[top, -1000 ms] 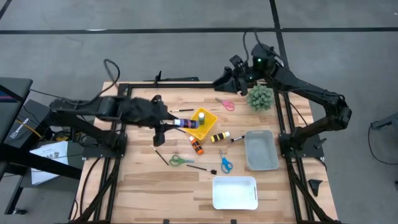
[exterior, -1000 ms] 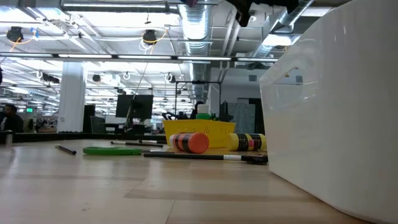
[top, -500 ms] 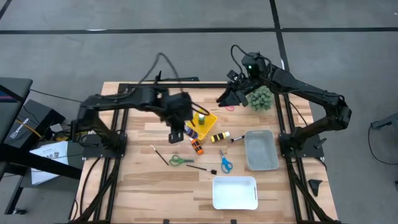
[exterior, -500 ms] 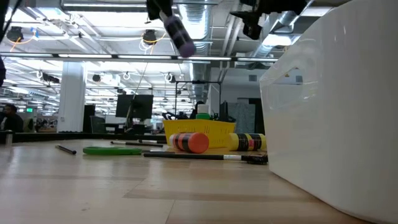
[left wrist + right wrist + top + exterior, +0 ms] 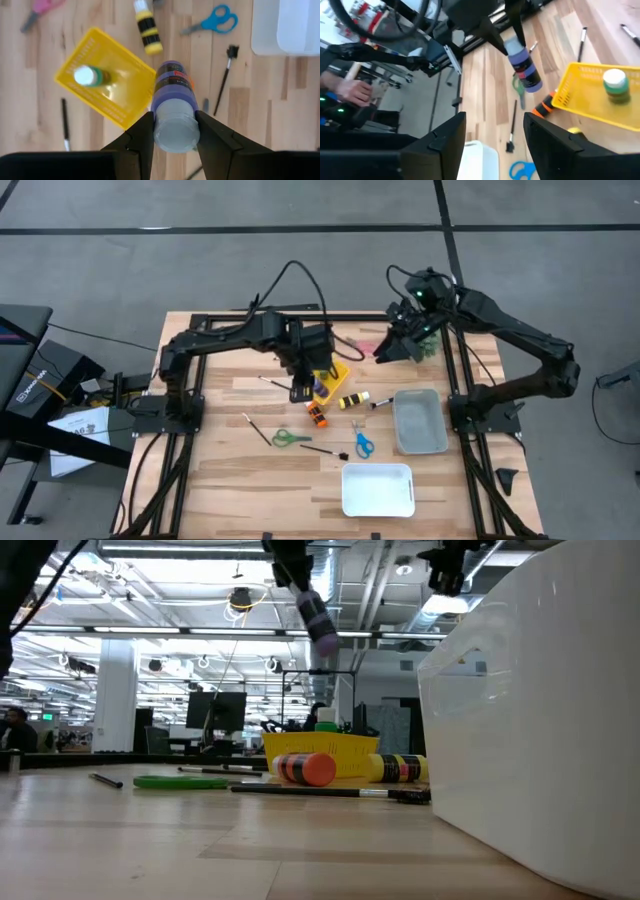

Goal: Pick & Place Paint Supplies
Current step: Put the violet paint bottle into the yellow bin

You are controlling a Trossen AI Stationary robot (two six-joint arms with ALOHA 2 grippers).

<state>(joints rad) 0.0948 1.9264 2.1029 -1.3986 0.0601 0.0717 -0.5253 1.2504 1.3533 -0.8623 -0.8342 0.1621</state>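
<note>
A purple paint bottle (image 5: 172, 95) hangs in the air with my left gripper (image 5: 173, 125) shut on it, above the near corner of the yellow basket (image 5: 333, 370). The low view shows the bottle (image 5: 319, 622) high over the table. A green bottle (image 5: 88, 76) stands in the basket. A yellow-black bottle (image 5: 353, 399) and an orange bottle (image 5: 316, 415) lie on the wood beside it. Thin dark brushes (image 5: 322, 450) lie scattered nearby. My right gripper (image 5: 492, 145) is open and empty, hovering by the spiky plant (image 5: 428, 340) at the far right. My left gripper pinches the bottle's pale upper end (image 5: 172, 131) between its two fingers (image 5: 512, 30). The fingers come steeply from above, pointing down. The bottle hangs below them, tilted, its purple end lowest and clear of table and basket.
Green scissors (image 5: 290, 438), blue scissors (image 5: 361, 442) and pink scissors (image 5: 365, 346) lie on the wood. A grey bin (image 5: 420, 423) stands at the right and a white bin (image 5: 378, 490) at the near edge. A person's hand (image 5: 352, 90) shows beyond the table.
My left gripper has carried the purple bottle toward the table's right, to the yellow basket, and has tipped from a slant to pointing steeply down; the bottle now hangs more upright than before. My right gripper has shifted toward the right and near edges, tipping downward.
</note>
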